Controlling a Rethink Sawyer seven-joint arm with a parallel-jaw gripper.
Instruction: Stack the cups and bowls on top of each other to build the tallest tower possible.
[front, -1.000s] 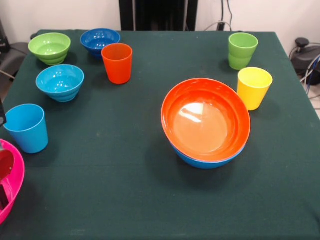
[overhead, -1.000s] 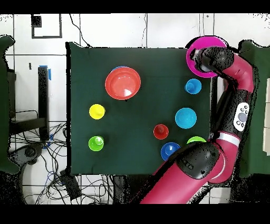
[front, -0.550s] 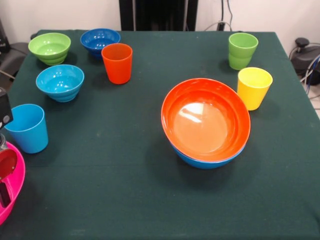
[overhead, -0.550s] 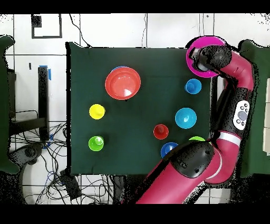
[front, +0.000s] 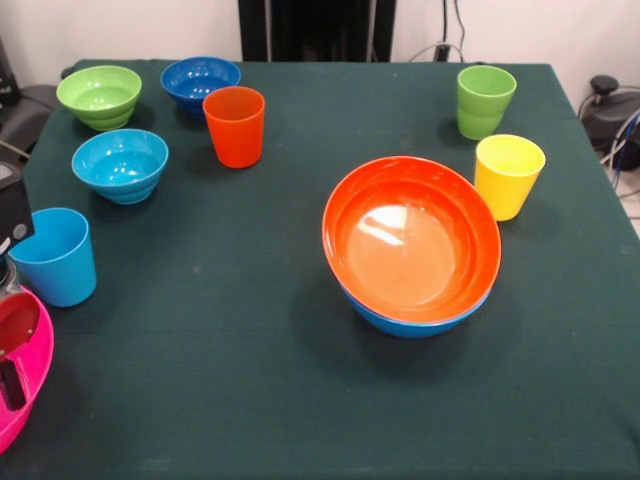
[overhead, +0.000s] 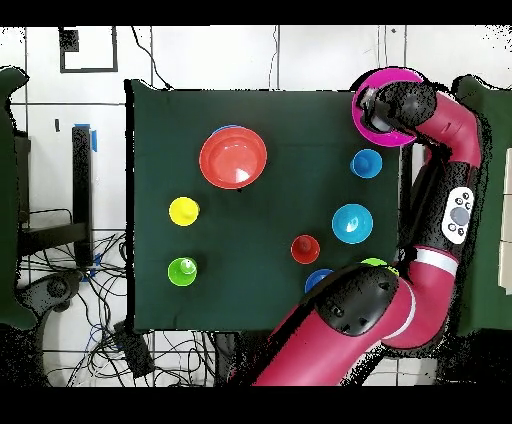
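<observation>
Gripper (front: 10, 345) clamped on pink bowl (front: 35, 385) rim, overhead view masking jaws.

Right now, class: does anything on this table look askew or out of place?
Yes. The orange bowl sits tilted inside the blue bowl rather than level. The pink bowl overhangs the table's corner with the gripper in it. The other cups and bowls stand upright.

Orange bowl (front: 412, 238) nested in blue bowl (front: 415, 322); pink bowl (front: 25, 385); dark green tablecloth (front: 250, 350).
</observation>
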